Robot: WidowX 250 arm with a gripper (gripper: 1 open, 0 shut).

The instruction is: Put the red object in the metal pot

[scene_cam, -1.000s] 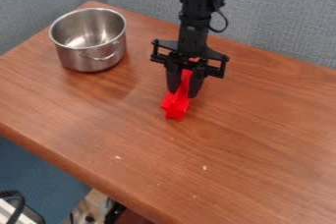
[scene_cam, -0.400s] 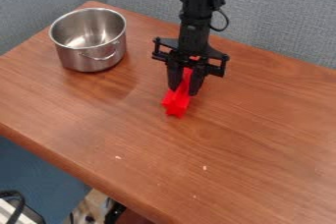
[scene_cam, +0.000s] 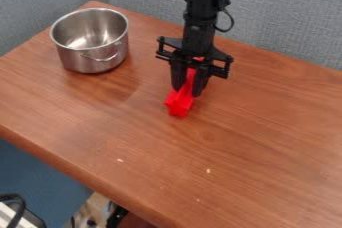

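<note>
The black gripper (scene_cam: 193,84) is pointing straight down and its two fingers are around the middle of the red block (scene_cam: 183,97). The block's lower end is sitting on the brown table (scene_cam: 94,112), near the middle. The shiny pot (scene_cam: 90,39) is standing well apart from it, near the table's far left corner.
</note>
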